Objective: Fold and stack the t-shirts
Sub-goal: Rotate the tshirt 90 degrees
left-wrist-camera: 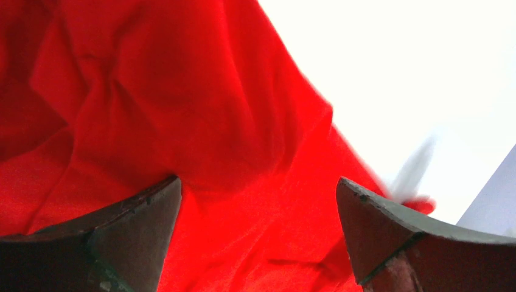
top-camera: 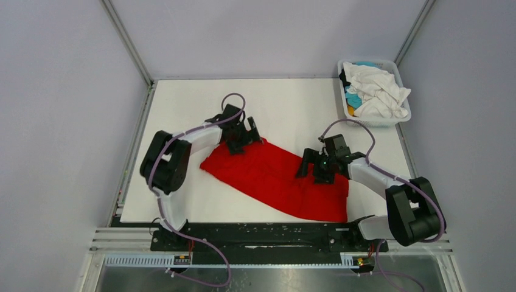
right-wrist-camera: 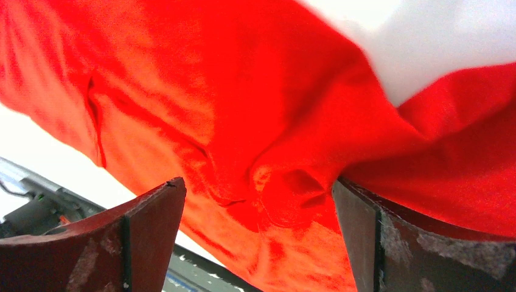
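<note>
Left gripper (top-camera: 248,137) and right gripper (top-camera: 308,168) gape empty over red t-shirt (top-camera: 274,176), possibly touching. Pinch edges cleanly, fold evenly.

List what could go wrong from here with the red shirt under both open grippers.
1. The red t-shirt is creased beneath the left gripper; closing may catch a loose ridge instead of an edge.
2. Cloth bunches inside the open right gripper; it might grab several layers, skewing the fold.
3. The shirt's near corner lies close to the near edge of the table; a pull toward the arms could drag it off.
</note>
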You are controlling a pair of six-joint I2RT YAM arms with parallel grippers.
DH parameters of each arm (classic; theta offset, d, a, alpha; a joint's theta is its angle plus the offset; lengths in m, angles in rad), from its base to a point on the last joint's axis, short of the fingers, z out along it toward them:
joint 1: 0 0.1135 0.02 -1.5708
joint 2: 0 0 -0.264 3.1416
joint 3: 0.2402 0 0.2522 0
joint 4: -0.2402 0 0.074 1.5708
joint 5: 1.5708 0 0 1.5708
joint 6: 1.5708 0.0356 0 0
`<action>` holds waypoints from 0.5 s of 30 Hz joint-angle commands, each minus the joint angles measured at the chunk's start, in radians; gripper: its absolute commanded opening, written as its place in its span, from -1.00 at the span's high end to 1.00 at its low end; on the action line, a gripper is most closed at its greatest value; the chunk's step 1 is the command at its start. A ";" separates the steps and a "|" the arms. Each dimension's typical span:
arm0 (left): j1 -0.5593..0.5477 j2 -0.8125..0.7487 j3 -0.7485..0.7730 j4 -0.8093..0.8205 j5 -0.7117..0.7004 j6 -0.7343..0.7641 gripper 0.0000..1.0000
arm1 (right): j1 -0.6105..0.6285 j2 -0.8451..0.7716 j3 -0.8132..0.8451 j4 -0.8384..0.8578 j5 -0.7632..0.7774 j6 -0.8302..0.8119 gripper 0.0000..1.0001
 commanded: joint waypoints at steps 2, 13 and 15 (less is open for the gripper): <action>0.015 0.350 0.465 -0.177 0.052 -0.020 -0.98 | 0.094 0.117 0.001 0.068 -0.133 0.065 -0.99; 0.011 0.834 1.103 0.161 0.256 -0.308 -0.98 | 0.306 0.209 0.091 0.146 -0.199 0.130 -0.98; 0.010 0.852 1.123 0.235 0.262 -0.318 -0.98 | 0.306 0.187 0.085 0.132 -0.171 0.126 -0.97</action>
